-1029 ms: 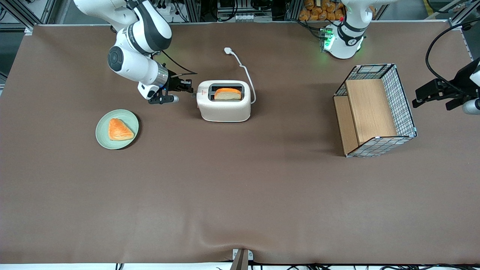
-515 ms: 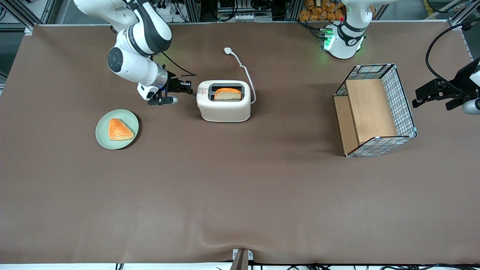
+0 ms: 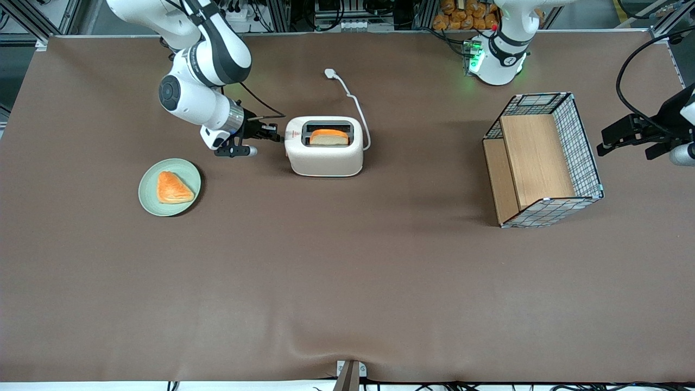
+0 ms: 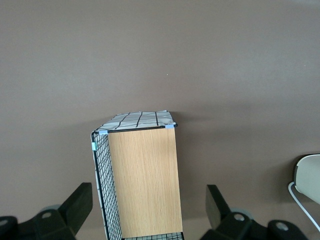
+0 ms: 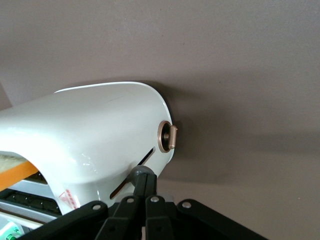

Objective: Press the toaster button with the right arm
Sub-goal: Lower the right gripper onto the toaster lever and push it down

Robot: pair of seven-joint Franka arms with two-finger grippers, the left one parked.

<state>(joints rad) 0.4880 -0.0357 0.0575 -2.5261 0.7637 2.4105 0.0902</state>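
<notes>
End effector [image 5: 142, 197] closed, touching red-logoed toaster [image 3: 324, 155] button [image 5: 139, 174].

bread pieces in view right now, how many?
2. One slice stands in a slot of the toaster, where the gripper, fingers shut, meets the toaster button. One triangular piece lies on the green plate. The slot may hide more.

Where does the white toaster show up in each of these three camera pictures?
Front view: the toaster stands on the table, toward the working arm's end; the gripper is at its narrow end, fingers shut.
Right wrist view: the toaster fills much of the picture, very close.
Left wrist view: only its rounded edge shows.
Shared landmark: its white cord, also.
</notes>
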